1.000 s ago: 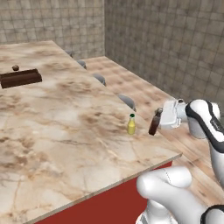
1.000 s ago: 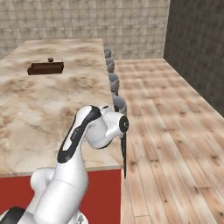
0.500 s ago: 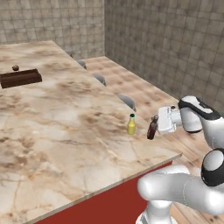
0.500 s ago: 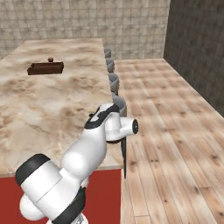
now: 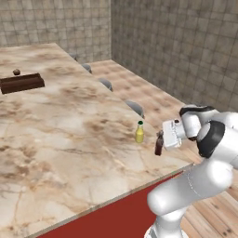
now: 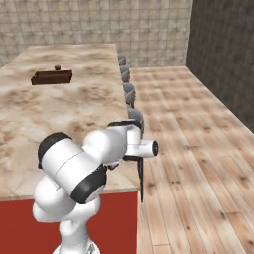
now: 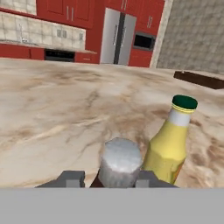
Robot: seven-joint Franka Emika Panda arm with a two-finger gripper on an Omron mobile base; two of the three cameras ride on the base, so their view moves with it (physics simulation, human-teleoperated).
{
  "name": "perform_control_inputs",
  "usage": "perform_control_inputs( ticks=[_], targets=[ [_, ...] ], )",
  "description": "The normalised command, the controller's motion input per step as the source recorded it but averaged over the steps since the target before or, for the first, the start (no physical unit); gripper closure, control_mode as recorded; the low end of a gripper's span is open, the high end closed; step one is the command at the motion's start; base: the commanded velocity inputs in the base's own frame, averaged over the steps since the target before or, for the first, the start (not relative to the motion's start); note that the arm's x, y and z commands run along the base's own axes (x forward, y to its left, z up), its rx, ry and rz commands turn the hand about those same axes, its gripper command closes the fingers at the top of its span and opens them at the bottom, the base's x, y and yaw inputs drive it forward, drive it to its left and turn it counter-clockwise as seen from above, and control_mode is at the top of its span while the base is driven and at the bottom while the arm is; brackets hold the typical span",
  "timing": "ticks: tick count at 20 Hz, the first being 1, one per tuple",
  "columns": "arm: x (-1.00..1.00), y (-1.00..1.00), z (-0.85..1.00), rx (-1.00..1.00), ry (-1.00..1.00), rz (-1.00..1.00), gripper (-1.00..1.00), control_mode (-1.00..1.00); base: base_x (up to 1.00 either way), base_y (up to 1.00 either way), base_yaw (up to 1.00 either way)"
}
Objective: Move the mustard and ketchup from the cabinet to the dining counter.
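Observation:
The mustard, yellow with a green cap, stands upright on the dining counter near its right corner. Just right of it, my gripper is shut on the dark ketchup, held upright low over the counter by its edge; I cannot tell whether its base touches the stone. In the hand view the ketchup's cap sits between my fingertips, with the mustard close on its right. Red wall cabinets show far across the room; I cannot tell which one is the task's cabinet.
A dark brown tray with a small ball lies far back on the counter, also seen as the tray. Grey stools line the counter's far side over a wooden floor. My own arm is beside the corner.
My gripper has carried the ketchup left and down, from off the counter's edge to just beside the mustard. The mustard has not moved.

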Motion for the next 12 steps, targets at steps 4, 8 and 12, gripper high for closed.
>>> perform_control_inputs(
  ticks=[4, 8, 12],
  targets=[
    [0.24, 0.00, -0.55, -0.07, -0.06, 0.00, 1.00, -1.00, 0.00, 0.00, 0.00],
    [0.09, 0.00, -0.54, -0.06, -0.06, 0.00, 1.00, -1.00, 0.00, 0.00, 0.00],
    [-0.05, 0.00, -0.49, -0.05, -0.05, 0.01, -1.00, -1.00, 0.00, 0.00, 0.00]
  ],
)
